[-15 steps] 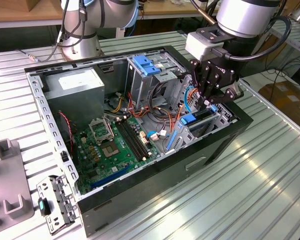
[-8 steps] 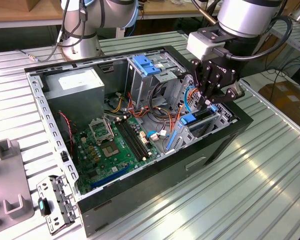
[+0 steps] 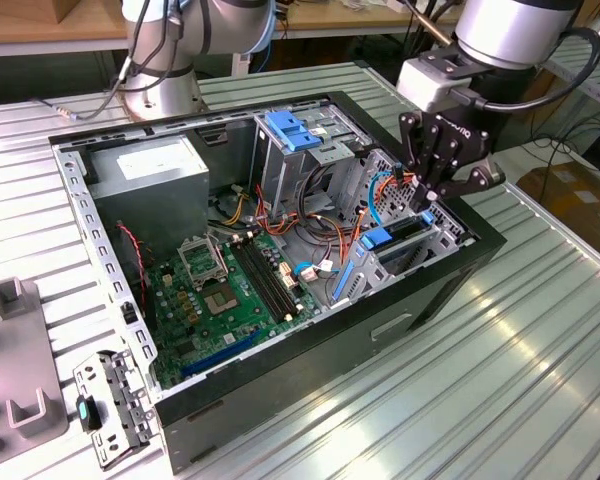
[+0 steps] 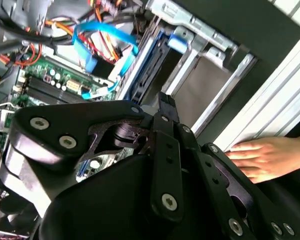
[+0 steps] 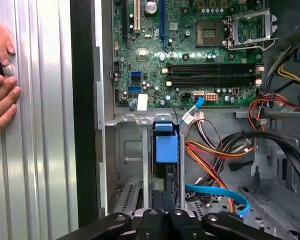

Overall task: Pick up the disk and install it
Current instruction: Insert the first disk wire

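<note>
We see the gripper [image 3: 427, 205] low over the drive cage in the corner of the computer case [image 3: 330, 370] nearest the exterior view's right. Its fingers [image 5: 157, 205] are drawn together with nothing between them, tips at the upper edge of the disk [image 5: 166, 145]. We cannot tell if they press on it. The disk stands on edge in the cage, most of it hidden by the metal walls, so we make out just its blue frame. The case lies open on a ribbed metal table [image 3: 500, 380]. A person's hand [image 4: 267, 155] rests on the table edge beside the case, partly cut off. Workbenches stand behind.
</note>
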Tool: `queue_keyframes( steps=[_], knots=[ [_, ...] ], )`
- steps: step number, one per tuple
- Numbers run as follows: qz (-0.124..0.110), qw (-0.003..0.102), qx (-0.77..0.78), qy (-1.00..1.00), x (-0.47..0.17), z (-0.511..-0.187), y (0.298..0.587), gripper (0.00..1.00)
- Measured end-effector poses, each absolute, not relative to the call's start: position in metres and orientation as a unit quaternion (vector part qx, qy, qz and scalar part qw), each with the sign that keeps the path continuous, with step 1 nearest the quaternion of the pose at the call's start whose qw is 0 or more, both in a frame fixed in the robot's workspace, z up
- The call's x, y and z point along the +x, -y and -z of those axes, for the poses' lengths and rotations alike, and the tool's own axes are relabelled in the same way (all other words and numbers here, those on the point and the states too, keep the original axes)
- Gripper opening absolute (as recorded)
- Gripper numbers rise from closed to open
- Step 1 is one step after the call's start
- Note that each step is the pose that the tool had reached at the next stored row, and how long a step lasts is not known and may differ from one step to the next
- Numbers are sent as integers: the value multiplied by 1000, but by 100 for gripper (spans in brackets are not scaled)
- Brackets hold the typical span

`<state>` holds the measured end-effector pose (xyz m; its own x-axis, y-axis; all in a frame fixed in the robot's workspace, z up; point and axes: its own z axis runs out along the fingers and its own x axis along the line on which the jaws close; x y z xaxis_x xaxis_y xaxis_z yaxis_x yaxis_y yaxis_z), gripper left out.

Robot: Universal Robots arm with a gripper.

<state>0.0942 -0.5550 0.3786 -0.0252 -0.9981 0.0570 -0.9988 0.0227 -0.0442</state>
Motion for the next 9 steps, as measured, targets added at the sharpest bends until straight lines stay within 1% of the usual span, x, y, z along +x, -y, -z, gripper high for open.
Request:
queue_keyframes(
  steps=[6, 9],
  knots=[
    [-36, 4, 713, 700, 102, -378, 548, 11],
    [-36, 4, 715, 698, 108, -379, 539, 11]
  ],
)
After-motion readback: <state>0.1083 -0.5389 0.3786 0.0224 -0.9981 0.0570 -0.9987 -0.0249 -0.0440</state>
